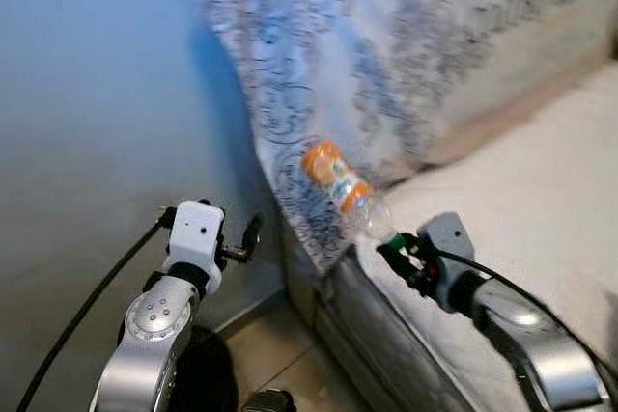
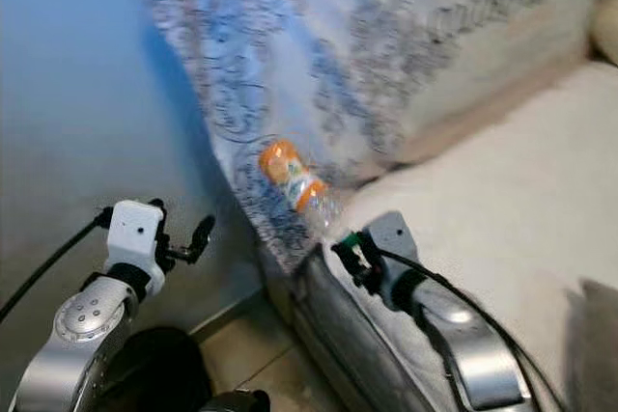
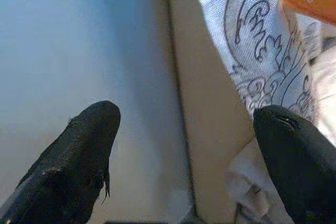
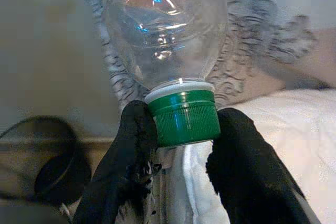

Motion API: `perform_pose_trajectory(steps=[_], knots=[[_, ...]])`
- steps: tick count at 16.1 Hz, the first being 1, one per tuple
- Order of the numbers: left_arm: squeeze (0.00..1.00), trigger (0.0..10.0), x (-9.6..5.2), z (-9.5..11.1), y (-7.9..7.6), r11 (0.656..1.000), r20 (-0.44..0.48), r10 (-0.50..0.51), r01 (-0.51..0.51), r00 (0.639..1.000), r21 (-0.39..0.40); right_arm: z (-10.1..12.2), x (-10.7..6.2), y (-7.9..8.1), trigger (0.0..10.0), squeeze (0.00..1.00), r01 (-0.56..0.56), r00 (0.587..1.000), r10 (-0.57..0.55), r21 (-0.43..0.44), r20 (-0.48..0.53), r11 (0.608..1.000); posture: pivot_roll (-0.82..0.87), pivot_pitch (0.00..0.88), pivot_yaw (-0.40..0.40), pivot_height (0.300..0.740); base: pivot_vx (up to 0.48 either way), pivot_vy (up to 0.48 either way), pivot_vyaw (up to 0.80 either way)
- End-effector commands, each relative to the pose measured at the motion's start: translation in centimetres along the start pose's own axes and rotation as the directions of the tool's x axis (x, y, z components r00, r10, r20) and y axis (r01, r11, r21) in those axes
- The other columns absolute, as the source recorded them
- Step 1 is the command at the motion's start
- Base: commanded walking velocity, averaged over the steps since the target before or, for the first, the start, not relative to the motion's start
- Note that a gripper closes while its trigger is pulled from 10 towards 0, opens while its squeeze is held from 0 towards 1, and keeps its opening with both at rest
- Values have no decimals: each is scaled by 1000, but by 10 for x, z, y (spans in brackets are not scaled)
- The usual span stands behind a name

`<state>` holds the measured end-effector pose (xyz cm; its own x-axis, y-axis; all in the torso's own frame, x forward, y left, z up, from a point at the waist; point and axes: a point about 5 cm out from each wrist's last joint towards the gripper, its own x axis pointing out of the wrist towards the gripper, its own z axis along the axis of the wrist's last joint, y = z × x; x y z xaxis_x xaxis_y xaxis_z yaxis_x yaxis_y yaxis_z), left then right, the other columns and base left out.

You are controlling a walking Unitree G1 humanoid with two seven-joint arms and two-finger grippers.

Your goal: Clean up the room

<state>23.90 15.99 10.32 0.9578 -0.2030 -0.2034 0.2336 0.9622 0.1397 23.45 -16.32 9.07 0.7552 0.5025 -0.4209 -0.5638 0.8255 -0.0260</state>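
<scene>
bottle [image 4: 165, 40] | empty, light, thin-walled plastic, likely slippery | right gripper [image 4: 181, 129] clamps green cap [image 4: 184, 116], the stiffest hold | left gripper [image 3: 184, 156] spread, idle

Narrow gap between wall [image 1: 87, 123]; sofa [image 1: 541, 190]

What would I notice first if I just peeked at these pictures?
First, the clear bottle with an orange label, sticking out over the corner of the bed in front of a patterned cloth. The right tool pinches its green cap between two black fingers. The left tool hangs open beside the blue wall.
</scene>
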Motion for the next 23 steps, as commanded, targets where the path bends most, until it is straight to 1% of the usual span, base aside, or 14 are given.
perform_pose_trajectory(steps=[1, 2, 4, 6, 7, 8, 10, 12, 16, 18, 19, 21, 22, 23], knots=[[0, 10000, -3, -4, 0, 1000, -16, -17, 18, 1000, 22, 7, -2, 0, 10000, 0, -38, 999, 39, -25, 27, 999, 7, 0, 22, 740, 0, 0, 800], [0, 10000, -5, -8, 4, 999, -26, -11, 12, 1000, 35, 6, -2, -2, 10000, 0, -49, 999, 50, -50, 14, 998, 11, 0, 17, 740, 0, 0, 800], [0, 10000, -5, -7, 5, 999, -23, 2, -1, 1000, 35, 3, 2, 1, 10000, 0, -55, 998, 56, -47, 9, 997, 13, 0, 14, 740, 0, 0, 800], [0, 10000, -4, -6, -6, 1000, -12, -12, 13, 1000, 28, -3, 14, 10, 10000, 0, -45, 999, 45, -33, -3, 998, 27, 0, 8, 740, 0, 0, 800], [0, 10000, -6, -6, -10, 999, -12, -17, 17, 1000, 27, -4, 19, 11, 10000, 0, -21, 1000, 21, -8, -2, 1000, 31, 0, 6, 740, 0, 0, 800], [0, 10000, -6, -7, -10, 1000, -14, -15, 16, 1000, 25, -3, 22, 14, 10000, 0, -21, 1000, 21, 3, 2, 1000, 31, 0, 6, 740, 0, 0, 800], [0, 10000, -6, -7, -9, 1000, -16, -14, 15, 1000, 24, -3, 24, 18, 10000, 0, -36, 999, 36, -2, 3, 999, 37, 0, 2, 740, 0, 0, 800], [0, 10000, -6, -8, -8, 1000, -21, -14, 15, 1000, 26, -3, 26, 19, 10000, 0, -40, 999, 40, -6, 2, 999, 41, 0, -1, 740, 0, 0, 800], [0, 10000, -6, -6, -5, 1000, -5, 3, -3, 1000, 18, -8, 29, 14, 10000, 0, 3, 1000, -3, -9, -19, 1000, 43, 0, 1, 740, 0, 0, 800], [0, 10000, -6, -6, -3, 999, -10, 36, -36, 999, 0, -8, 31, 14, 10000, 0, 4, 1000, -5, -19, -22, 1000, 43, 0, 2, 740, 0, 0, 800], [0, 10000, -6, -6, -3, 999, -20, 29, -29, 999, -17, -8, 33, 15, 10000, 0, 4, 1000, -4, -23, -22, 1000, 43, 0, 1, 740, 0, 0, 800], [0, 10000, -6, -5, -2, 999, -15, 29, -29, 999, 24, -9, 36, 15, 10000, 0, 13, 1000, -13, -23, -21, 1000, 48, 0, -2, 740, 0, 0, 800], [0, 10000, -5, -5, 1, 997, -2, 47, -47, 999, 62, -9, 41, 13, 10000, 0, 61, 998, -61, -12, -21, 998, 49, 0, -7, 740, 0, 0, 800], [0, 10000, -3, -5, 2, 996, 3, 46, -46, 999, 71, -9, 45, 8, 10000, 0, 114, 993, -114, 2, -26, 993, 53, 0, -16, 740, 0, 0, 800]])
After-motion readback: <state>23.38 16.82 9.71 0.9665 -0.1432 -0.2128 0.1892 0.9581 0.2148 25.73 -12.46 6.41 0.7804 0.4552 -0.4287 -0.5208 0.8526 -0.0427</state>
